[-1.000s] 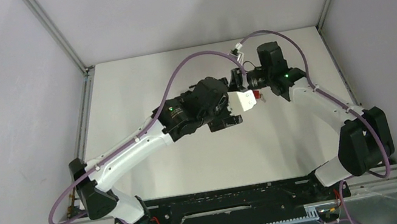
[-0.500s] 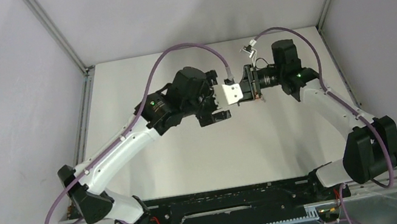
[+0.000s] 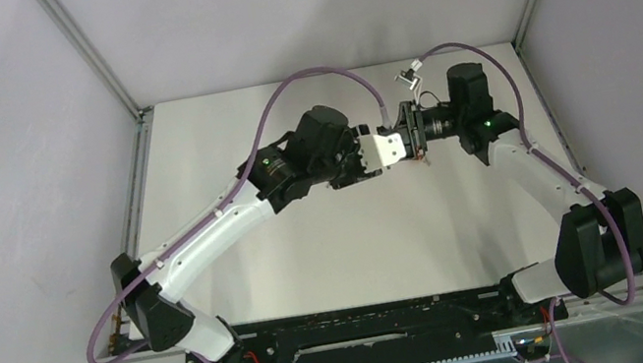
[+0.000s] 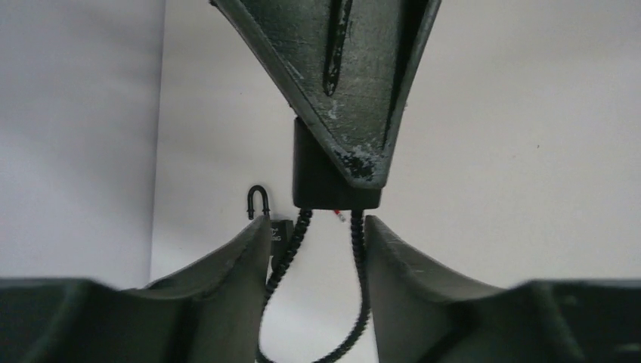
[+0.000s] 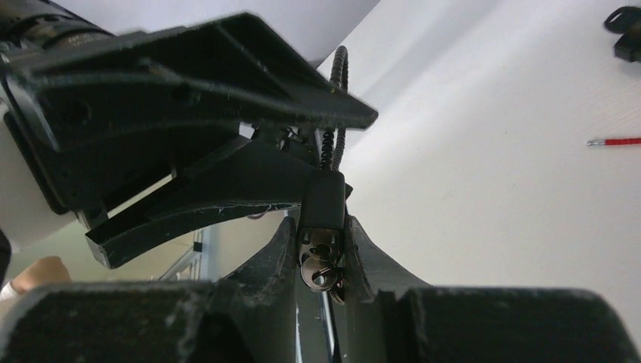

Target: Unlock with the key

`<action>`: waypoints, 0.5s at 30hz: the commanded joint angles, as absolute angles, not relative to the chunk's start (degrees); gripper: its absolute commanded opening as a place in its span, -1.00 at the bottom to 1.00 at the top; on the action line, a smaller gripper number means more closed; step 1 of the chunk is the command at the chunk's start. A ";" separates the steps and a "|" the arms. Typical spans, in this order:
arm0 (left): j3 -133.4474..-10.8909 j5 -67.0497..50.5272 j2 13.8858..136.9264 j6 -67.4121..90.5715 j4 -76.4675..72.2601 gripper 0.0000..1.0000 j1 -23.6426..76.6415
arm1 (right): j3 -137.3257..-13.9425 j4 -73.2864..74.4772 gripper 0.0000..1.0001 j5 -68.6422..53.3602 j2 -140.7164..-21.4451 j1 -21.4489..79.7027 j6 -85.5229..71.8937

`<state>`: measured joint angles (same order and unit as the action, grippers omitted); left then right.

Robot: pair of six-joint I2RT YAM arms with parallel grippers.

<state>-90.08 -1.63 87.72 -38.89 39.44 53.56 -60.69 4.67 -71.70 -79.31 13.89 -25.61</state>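
The black lock is clenched by its body in the right claw, above the table, and beyond it its cable loop is straddled by the left claw, whose grip cannot be told.

Both arms arch inward, tips nose to nose; the right gripper is pinched narrow, the left gripper has its fingers parted.
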 commanded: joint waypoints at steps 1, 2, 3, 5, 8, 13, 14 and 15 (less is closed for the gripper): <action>-90.96 1.96 88.78 -40.13 34.78 -0.16 54.00 | -61.04 1.86 -1.00 -73.50 -77.90 13.34 -27.02; -91.03 1.98 88.79 -40.69 35.11 -0.44 54.11 | -61.01 2.16 -1.00 -73.06 -78.02 13.23 -26.68; -91.21 2.08 88.89 -41.11 35.39 -0.60 54.28 | -61.04 2.57 -1.00 -72.70 -78.15 13.12 -26.15; -92.10 0.95 88.90 -41.75 36.73 -0.95 54.41 | -61.04 3.48 -1.00 -72.05 -78.43 12.84 -25.21; -93.76 -3.02 88.82 -41.26 39.04 -1.00 54.33 | -61.08 4.04 -1.00 -71.51 -79.22 12.37 -24.47; -94.15 -2.98 88.93 -39.69 38.97 -0.40 54.53 | -61.06 4.00 -1.00 -71.62 -79.66 12.26 -24.38; -94.01 -2.38 88.92 -40.01 38.92 -0.22 54.64 | -61.03 4.08 -1.00 -71.63 -79.60 12.28 -24.31; -93.89 -1.77 88.87 -40.31 38.81 -0.10 54.81 | -61.00 4.12 -1.00 -71.63 -79.58 12.22 -24.26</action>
